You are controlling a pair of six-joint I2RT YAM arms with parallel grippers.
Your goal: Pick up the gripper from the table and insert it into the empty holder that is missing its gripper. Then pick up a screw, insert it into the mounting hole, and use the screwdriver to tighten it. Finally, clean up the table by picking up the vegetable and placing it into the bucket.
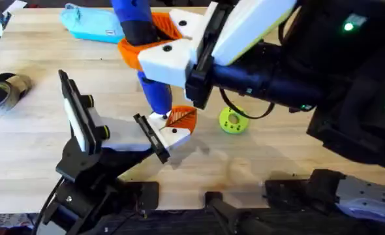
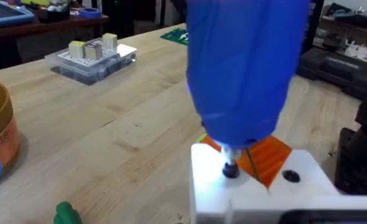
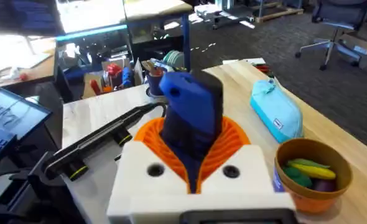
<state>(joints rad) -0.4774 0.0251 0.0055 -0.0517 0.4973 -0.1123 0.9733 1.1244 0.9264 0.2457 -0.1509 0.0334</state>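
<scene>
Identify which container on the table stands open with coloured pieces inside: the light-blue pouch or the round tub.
The round orange-brown bucket: it is open-topped, with yellow, green and purple pieces inside. The light-blue pouch beside it lies closed.

A light wooden table [image 1: 42,137] is carrying everything. A bright green holed disc [image 1: 233,121] is lying just beside the white-and-orange jaws at the middle, while a light-blue pouch [image 1: 91,25] and the bucket [image 3: 312,176] are sitting farther beyond them. A clear tray of small parts [image 2: 91,60] is resting well away from the jaws.
</scene>
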